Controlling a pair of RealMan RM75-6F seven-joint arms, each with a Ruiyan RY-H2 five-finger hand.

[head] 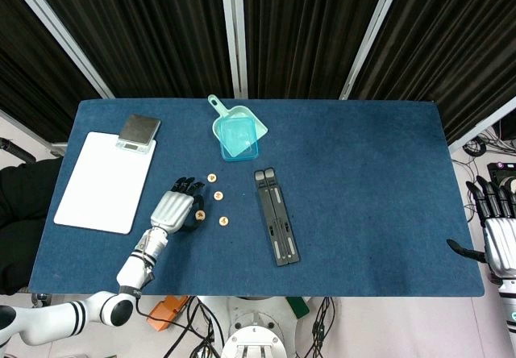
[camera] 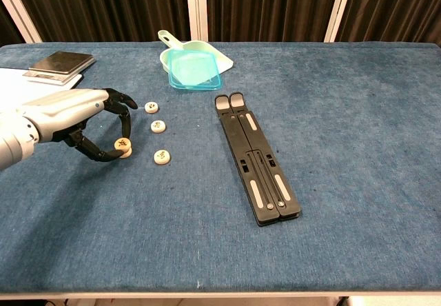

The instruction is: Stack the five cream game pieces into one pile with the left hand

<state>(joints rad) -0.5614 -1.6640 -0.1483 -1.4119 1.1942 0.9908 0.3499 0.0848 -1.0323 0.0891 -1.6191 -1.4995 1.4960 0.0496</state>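
Chest view is showing the left hand (camera: 76,123) pinching one cream game piece (camera: 122,145) between thumb and a fingertip, apparently resting on or just above another piece on the blue table (camera: 344,113). Three more cream pieces are lying to its right: the nearest piece (camera: 162,156) just beside the pinch, the middle piece (camera: 158,126) and the far piece (camera: 151,107) further back. The right hand (head: 497,225) is idling well apart beside the table's right edge, fingers spread, so the left is much nearer
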